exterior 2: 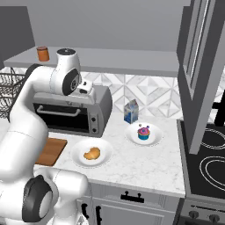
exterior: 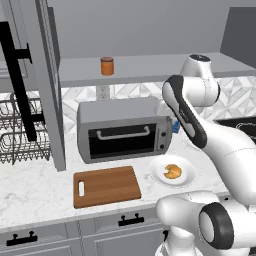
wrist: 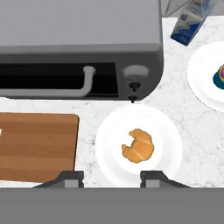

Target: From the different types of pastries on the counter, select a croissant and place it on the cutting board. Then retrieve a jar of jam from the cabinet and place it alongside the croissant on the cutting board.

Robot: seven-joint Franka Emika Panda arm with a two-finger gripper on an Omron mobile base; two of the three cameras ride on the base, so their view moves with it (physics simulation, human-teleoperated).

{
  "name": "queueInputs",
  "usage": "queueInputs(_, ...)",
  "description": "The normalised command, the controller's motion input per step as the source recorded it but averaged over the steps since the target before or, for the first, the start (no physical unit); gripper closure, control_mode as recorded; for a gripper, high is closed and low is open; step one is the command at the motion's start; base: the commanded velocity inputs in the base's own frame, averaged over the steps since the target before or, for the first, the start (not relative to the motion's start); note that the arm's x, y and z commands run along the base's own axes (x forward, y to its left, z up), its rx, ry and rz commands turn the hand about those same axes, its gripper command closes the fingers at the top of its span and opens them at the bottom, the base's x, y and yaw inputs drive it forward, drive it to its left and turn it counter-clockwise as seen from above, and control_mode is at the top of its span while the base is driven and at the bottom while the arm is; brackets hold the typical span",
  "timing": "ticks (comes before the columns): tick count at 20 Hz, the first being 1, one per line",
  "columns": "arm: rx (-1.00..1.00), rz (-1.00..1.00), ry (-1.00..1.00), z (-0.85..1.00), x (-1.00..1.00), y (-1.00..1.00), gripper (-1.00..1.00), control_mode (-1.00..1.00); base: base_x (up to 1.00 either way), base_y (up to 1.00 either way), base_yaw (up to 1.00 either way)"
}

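above croissant (wrist: 138,145): open | behind: toaster oven (wrist: 78,48) | left: cutting board (wrist: 37,146)

Croissant (wrist: 138,145) was golden-brown on white plate (wrist: 109,148); cutting board (exterior: 107,186) brown wood; counter (exterior 2: 149,162) white, grey-veined; carton (exterior 2: 130,111) blue-and-white; jar (exterior: 107,66) orange-brown.

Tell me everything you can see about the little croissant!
The croissant is a small golden-brown pastry curled into a crescent, with ridges across its back that look flaky and baked. It lies flat in the middle of a round white plate, touching nothing else. The plate sits on the marble counter in front of the grey toaster oven, just to the right of the wooden cutting board as the left base view shows it. In the hand view the croissant lies beyond the gripper's fingertips, roughly in line with the right one.
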Motion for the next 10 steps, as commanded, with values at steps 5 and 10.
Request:
queueInputs(5, 0.0, 0.0, -0.09, -0.11, -0.45, -0.17, -1.0, -1.0, 0.0, 0.0, 0.0)
queueInputs(10, 0.0, 0.0, -0.13, -0.55, -0.95, -0.25, -1.0, -1.0, 0.0, 0.0, 0.0)
